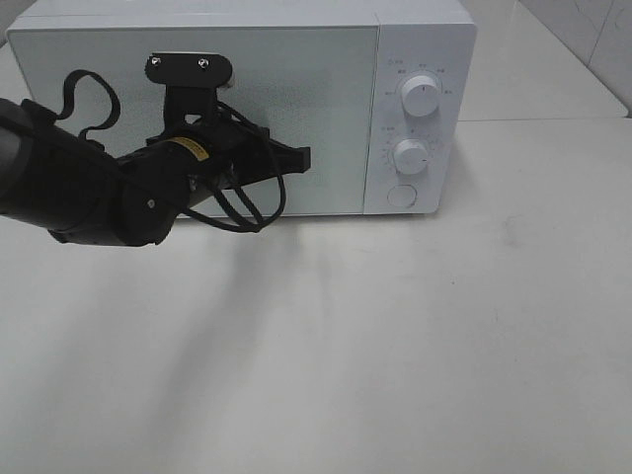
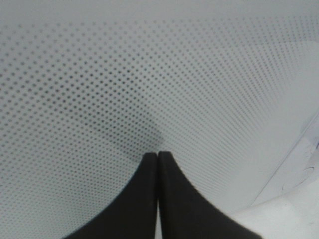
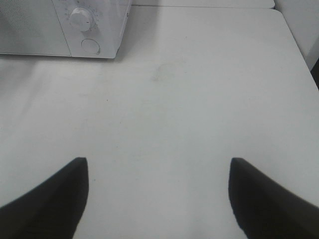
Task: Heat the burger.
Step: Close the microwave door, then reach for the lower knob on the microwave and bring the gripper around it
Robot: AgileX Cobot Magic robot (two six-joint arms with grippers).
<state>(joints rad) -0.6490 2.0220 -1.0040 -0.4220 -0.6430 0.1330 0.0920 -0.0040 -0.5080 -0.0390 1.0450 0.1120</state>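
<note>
The burger is out of view. A white microwave (image 1: 415,39) stands at the back of the table with its door (image 1: 296,59) closed. My left gripper (image 1: 301,158) is shut with nothing in it, its tips pressed against the dotted door (image 2: 149,74) near its right side. In the left wrist view my left gripper (image 2: 158,155) shows both fingers closed together against the mesh pattern. My right gripper (image 3: 158,167) hangs open over the bare table, away from the microwave (image 3: 99,30), and holds nothing. The right arm does not show in the exterior high view.
Two white knobs (image 1: 422,97) (image 1: 411,156) and a round button (image 1: 401,196) sit on the microwave's right panel. The white table (image 1: 395,346) stretches in front. A tiled wall (image 1: 592,39) rises at the back right.
</note>
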